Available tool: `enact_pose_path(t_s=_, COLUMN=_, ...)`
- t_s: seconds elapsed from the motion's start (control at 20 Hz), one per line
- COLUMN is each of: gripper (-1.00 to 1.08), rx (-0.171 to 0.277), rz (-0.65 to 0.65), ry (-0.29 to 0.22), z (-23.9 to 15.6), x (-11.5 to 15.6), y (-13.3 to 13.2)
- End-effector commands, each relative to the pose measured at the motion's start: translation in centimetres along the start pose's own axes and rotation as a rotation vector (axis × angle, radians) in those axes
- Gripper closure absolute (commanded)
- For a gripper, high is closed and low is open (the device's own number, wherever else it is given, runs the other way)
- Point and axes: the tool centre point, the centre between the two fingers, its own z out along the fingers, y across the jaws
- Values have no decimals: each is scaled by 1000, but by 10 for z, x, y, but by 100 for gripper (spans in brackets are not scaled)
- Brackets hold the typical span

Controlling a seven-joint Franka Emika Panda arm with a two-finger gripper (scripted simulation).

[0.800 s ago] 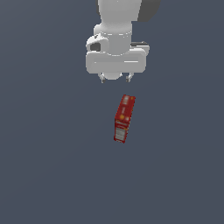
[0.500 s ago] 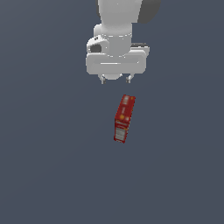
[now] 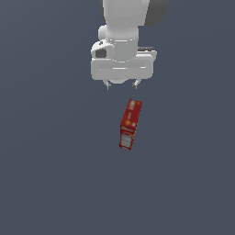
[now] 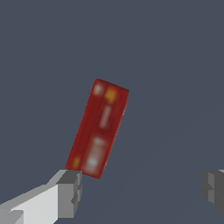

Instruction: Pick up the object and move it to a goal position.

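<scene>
Your pincer [image 3: 121,85] hangs above grey worktop [image 3: 50,174], fingers [image 4: 70,192] spread wide, gripping nothing. Red carton [image 3: 130,124] stands on a narrow side on worktop, slightly tilted, just past fingertips, apart from them. Label print blurred; looks like pale panels with yellow-orange marks.

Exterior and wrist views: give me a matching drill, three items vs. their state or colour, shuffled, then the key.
Column 1:
1. red carton
2. gripper
3. floor

Column 2:
A. open, holding nothing
B. plain dark grey-blue
C. standing on a narrow side, free of the fingers

Pairs: 1-C, 2-A, 3-B
</scene>
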Motion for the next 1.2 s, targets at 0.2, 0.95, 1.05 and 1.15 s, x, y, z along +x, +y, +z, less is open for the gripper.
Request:
enact_pose_path(t_s=0.2, gripper=-92, rx=-3, rz=40, ry=-6, z=12, x=4, y=-5)
enact_pose_path(t_s=0.95, gripper=-92, rx=-24, rz=254, ry=-32, z=74, x=17, y=-34)
enact_pose_path(t_s=1.05, gripper=-92, rx=-26, rz=274, ry=-34, z=80, x=18, y=-37)
enact_pose_path(t_s=1.15, gripper=-92, rx=-28, rz=291, ry=-36, z=85, x=19, y=-39)
